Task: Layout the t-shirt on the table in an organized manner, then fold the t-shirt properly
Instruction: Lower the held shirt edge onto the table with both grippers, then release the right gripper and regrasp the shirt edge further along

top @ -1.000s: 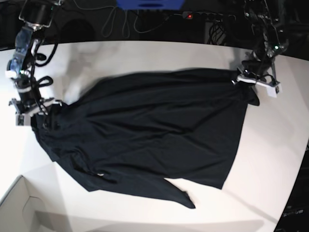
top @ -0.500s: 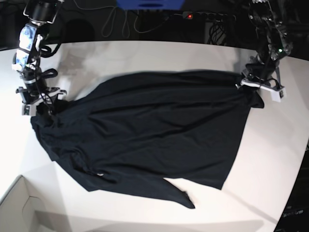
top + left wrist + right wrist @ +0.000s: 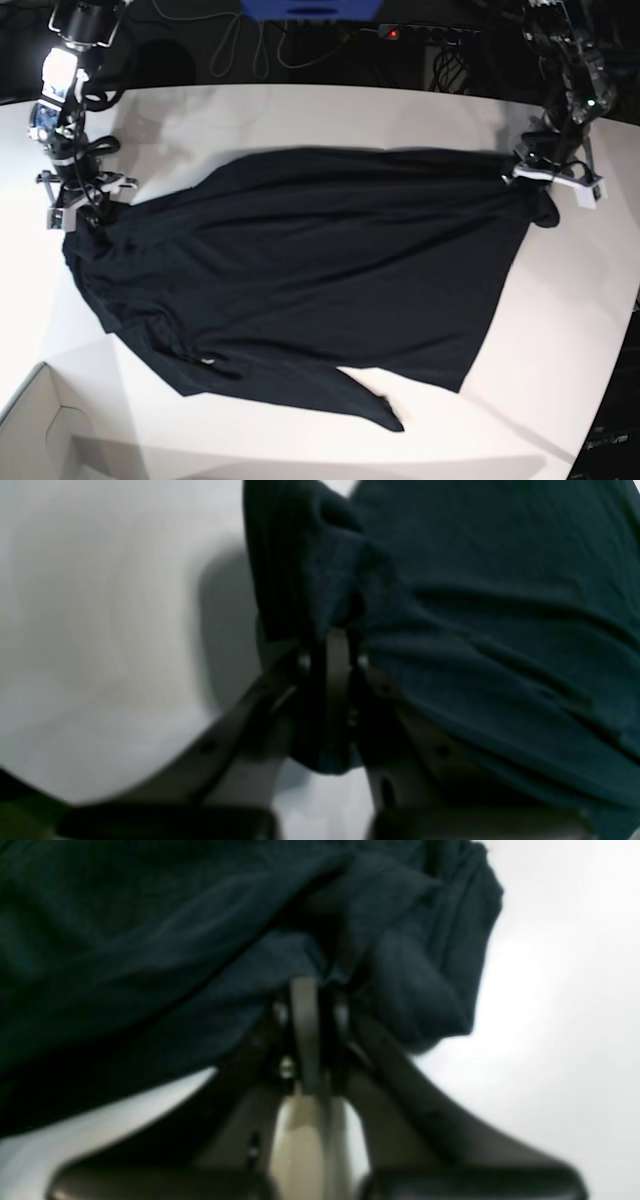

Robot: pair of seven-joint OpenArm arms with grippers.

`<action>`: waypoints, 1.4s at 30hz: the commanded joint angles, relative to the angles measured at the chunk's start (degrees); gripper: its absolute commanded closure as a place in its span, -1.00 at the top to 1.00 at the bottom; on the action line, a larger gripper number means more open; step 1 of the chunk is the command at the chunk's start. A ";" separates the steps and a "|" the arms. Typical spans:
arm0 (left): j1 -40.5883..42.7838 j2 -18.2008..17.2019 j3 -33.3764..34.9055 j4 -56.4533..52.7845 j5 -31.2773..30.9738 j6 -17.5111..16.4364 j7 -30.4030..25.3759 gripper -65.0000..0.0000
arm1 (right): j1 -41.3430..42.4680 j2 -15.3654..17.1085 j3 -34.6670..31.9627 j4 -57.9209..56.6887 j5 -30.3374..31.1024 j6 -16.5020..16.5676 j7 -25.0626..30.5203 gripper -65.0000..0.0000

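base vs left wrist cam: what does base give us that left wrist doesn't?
Only base: the whole t-shirt spread across the table, the right gripper at its opposite end, the cardboard box corner, cables and a power strip behind the table.
Only left wrist: a close look at the jaws shut on a bunched fold of fabric.
Both: the left gripper gripping black cloth over the white tabletop.

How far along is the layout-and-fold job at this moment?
Done: the t-shirt lies spread open across the table, though skewed and wrinkled. In hand: the left gripper and right gripper are each shut on a bunched edge of the shirt at opposite ends, seemingly stretching it out. Left: a lower flap trails loose and no fold shows, so straightening and all folding remain.
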 commanded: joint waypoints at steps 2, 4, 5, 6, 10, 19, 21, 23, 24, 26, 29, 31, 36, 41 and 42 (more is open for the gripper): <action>-0.97 -0.78 -1.15 1.08 -0.24 0.12 -0.60 -1.00 | -1.01 0.93 1.67 1.11 0.34 0.02 0.72 -1.00; -0.88 -1.04 -1.94 1.17 -0.24 0.12 -0.60 -1.00 | -1.88 0.58 3.96 2.78 0.34 0.02 0.72 -1.00; -0.88 -1.13 -2.20 1.17 -0.24 0.12 -0.60 -1.00 | -2.24 0.40 4.75 3.66 0.34 0.02 0.72 -1.00; -0.88 -1.13 -2.47 1.17 -0.24 0.12 -0.60 -1.00 | -3.20 -0.03 5.45 4.45 0.34 0.02 0.72 -1.00; -0.88 -1.22 -2.64 1.17 -0.32 0.12 -0.60 -1.00 | -5.93 -1.18 8.35 8.14 0.52 0.02 0.80 -1.00; -0.62 -1.13 -2.64 1.17 -0.32 0.12 -0.60 -1.00 | -7.95 -2.94 9.23 7.79 0.43 0.11 0.72 -1.00; -0.62 -1.04 -2.55 1.17 -0.32 0.03 -0.60 -1.00 | -7.95 -2.76 9.32 7.44 0.34 0.11 0.72 -1.00; -0.62 -0.78 -2.38 1.17 -0.32 0.03 -0.60 -1.00 | -7.95 -2.67 9.32 7.53 0.34 0.11 0.45 -0.92; -0.80 -0.78 -2.38 1.17 -0.32 0.03 -0.60 -1.00 | -8.04 -2.67 9.41 7.70 0.34 0.11 0.45 -0.81; -0.88 -0.69 -2.29 1.17 -0.32 0.03 -0.60 -1.00 | -9.36 -2.67 9.23 8.23 0.34 0.11 0.72 -0.55; -0.88 -0.69 -2.20 1.17 -0.32 0.03 -0.60 -1.00 | -10.76 -3.02 9.50 11.75 0.43 0.11 0.72 -0.17; -0.97 -0.69 -2.20 1.17 -0.32 0.03 -0.60 -1.00 | -12.61 -4.43 9.50 15.35 0.52 0.11 0.72 0.06; -0.97 -0.69 -2.20 1.17 -0.32 0.03 -0.60 -1.00 | -17.80 -10.94 8.88 24.93 0.52 0.11 0.72 0.20; -0.88 -0.69 -2.20 1.17 -0.32 0.03 -0.60 -1.00 | -21.67 -17.44 4.75 29.95 0.52 7.05 0.36 0.19; -0.88 -0.69 -2.20 1.17 -0.32 0.03 -0.51 -1.00 | -22.10 -18.50 3.78 30.12 0.52 8.55 0.36 0.19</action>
